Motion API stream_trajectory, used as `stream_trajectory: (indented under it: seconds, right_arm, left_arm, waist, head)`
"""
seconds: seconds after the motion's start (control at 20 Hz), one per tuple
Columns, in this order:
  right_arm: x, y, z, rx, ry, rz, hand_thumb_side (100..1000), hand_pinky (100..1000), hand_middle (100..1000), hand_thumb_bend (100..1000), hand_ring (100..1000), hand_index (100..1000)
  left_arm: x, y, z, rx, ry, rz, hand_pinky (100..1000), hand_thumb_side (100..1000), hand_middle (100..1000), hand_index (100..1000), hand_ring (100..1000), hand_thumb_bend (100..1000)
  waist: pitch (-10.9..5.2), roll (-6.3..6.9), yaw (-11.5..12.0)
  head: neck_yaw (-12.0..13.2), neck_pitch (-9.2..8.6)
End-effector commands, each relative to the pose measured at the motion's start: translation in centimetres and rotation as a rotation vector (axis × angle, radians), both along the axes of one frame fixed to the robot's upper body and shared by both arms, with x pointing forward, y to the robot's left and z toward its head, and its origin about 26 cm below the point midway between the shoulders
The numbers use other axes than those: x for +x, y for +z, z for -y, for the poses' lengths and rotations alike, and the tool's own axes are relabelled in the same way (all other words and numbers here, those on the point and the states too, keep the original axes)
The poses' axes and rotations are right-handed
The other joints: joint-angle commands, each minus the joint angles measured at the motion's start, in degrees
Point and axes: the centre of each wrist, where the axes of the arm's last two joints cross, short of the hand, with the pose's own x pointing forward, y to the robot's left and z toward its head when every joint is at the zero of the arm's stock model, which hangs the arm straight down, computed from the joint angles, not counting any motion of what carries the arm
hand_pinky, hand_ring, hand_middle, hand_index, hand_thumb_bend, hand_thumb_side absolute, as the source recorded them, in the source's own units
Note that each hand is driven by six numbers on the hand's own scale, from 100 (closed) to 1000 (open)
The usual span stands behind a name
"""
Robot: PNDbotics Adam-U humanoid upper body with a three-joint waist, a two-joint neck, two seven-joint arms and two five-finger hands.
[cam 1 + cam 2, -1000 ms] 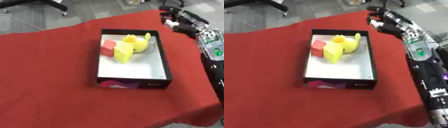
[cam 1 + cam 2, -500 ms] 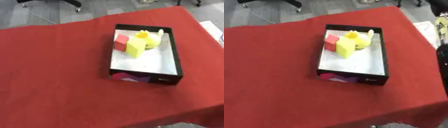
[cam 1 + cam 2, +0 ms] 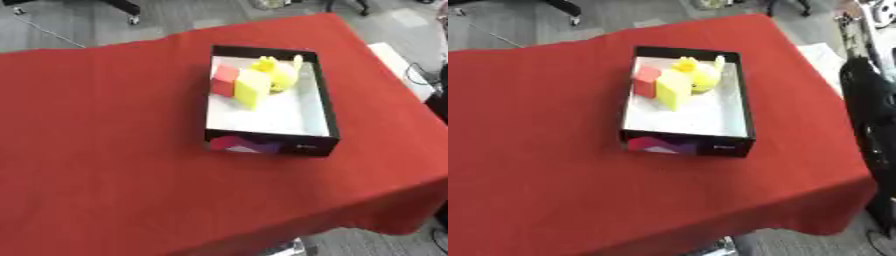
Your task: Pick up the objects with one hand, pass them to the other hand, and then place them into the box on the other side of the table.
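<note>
Now I am looking down at the box (image 3: 271, 144) sitting toward the right side of the desk (image 3: 105, 150), and the right hand that was reaching past its far right corner a second ago is gone from sight. In the right eye view only the dark bulk of the right arm (image 3: 872, 115) is showing along the right edge, hanging beside the desk; of the hand itself I cannot say whether it is released or clenched, since neither view is showing it. The left hand is not showing either. The whole picture has also been shifting, which I am reading as the head turning, not the box moving.

The task's things are all lying inside the box, bunched at its far end: a red block (image 3: 225, 81), a yellow block (image 3: 253, 89) touching it, and a yellow duck-like toy (image 3: 280, 75) just behind. The near half of the white floor is bare. I am seeing nothing loose on the cloth, so I am judging the placing finished, or at least no object waiting for pickup in this view.

The desk is wearing a red cloth that is draping over the near edge. Beyond it grey floor is showing, with chair castors (image 3: 133, 20) at the far edge and something pale and flat (image 3: 398, 62) to the right.
</note>
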Motion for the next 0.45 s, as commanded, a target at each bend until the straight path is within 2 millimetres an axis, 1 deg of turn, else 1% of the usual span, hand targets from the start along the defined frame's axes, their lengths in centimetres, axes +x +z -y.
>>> stream_trajectory:
  seconds: [0.05, 0.15, 0.25, 0.45]
  right_arm:
    - [-0.8, 2.1, -0.3, 0.001, -0.007, 0.053, 241, 919, 1000, 100, 1000, 961]
    - [-0.9, 2.5, -0.8, 0.015, -0.004, 0.068, 265, 920, 1000, 100, 1000, 960]
    - [-0.9, 3.2, -1.5, 0.035, 0.015, 0.078, 346, 922, 1000, 100, 1000, 973]
    - [-0.6, 4.9, -3.3, 0.077, 0.073, 0.104, 415, 924, 1000, 100, 1000, 985]
  left_arm:
    - [-0.3, 2.2, 0.0, -0.017, -0.050, 0.101, 1000, 557, 717, 884, 825, 652]
    - [-0.1, 3.0, 0.3, -0.045, -0.089, 0.160, 1000, 540, 725, 881, 825, 664]
    - [0.1, 4.2, 0.8, -0.078, -0.140, 0.234, 1000, 538, 744, 891, 830, 666]
    - [0.2, 7.1, 1.6, -0.181, -0.246, 0.374, 969, 547, 771, 899, 836, 663]
  waist:
    - [-1.64, -0.59, 0.1]
    - [-1.64, -0.34, 0.1]
    - [-1.84, 0.02, 0.2]
    - [-2.55, 0.83, 0.3]
  head:
    - [0.1, 0.33]
    - [0.4, 0.33]
    - [1.0, 0.33]
    - [2.8, 0.33]
